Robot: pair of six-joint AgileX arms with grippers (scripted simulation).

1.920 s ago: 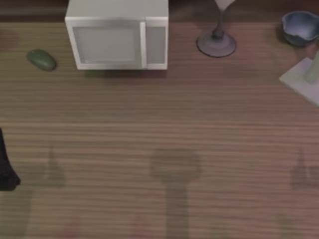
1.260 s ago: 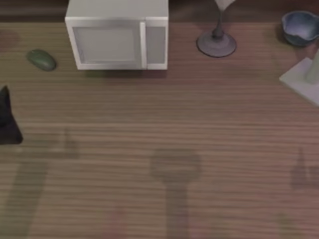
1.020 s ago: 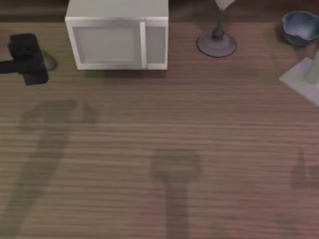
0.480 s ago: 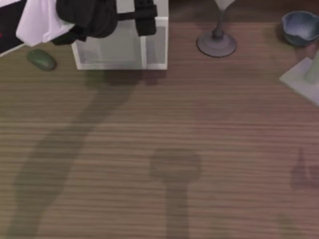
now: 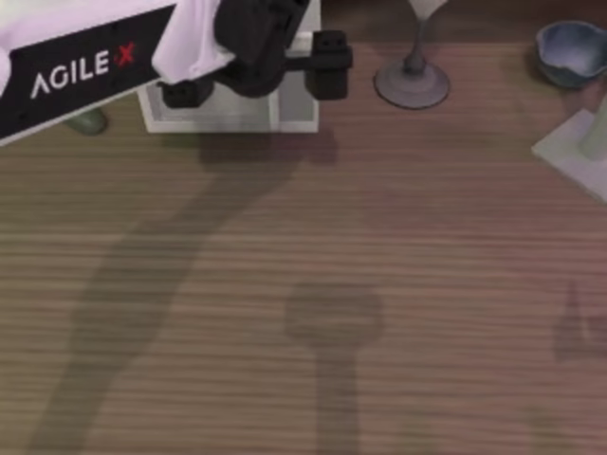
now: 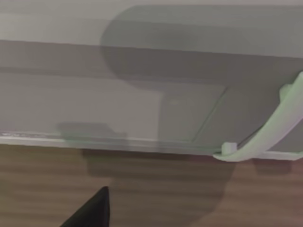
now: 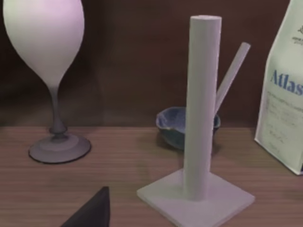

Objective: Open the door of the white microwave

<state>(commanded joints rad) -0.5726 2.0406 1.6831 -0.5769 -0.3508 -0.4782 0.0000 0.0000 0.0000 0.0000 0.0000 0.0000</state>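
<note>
the white microwave (image 5: 285, 114) is sitting at the table's far left, its door (image 6: 94, 113) shut. the left gripper (image 5: 327, 66) is hovering just off its door, near the handle; i cannot tell its finger gap. a blue bowl (image 7: 182, 125) is sitting behind a white stand (image 7: 201, 109).

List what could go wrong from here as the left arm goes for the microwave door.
1. The left gripper hangs at the microwave's door, left of the handle; closing here could miss it.
2. The wine glass stands just right of the gripper; a sideways sweep might topple it.
3. The arm covers the door from above, so contact is hard to judge.
</note>
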